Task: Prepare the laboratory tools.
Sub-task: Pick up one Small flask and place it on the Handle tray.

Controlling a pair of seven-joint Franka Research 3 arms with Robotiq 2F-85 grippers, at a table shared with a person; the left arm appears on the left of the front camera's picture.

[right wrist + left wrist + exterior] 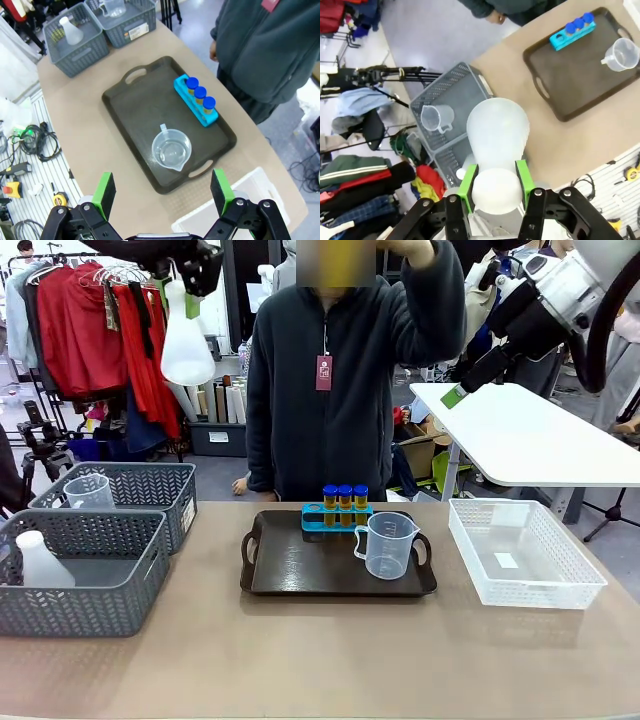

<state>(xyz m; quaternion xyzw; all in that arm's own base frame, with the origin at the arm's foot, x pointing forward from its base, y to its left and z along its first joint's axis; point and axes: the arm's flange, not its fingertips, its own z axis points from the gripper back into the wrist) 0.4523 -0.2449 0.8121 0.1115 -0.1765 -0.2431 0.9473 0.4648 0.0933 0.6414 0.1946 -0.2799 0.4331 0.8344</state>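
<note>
Overhead, flask [497, 135] in grip of left hand [496, 176], neck half hidden; right hand [162, 181] open.

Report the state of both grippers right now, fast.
Left gripper: shut on the white conical flask, gripped at its narrow end.
Right gripper: open, holding nothing.

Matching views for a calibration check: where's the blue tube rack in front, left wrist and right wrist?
Front: blue tube rack at centre, on the far edge of the dark tray.
Left wrist: rack in the upper right, on the tray.
Right wrist: rack right of centre, on the tray side nearest the person.
Shared landmark: the clear beaker standing on the same tray.
</note>
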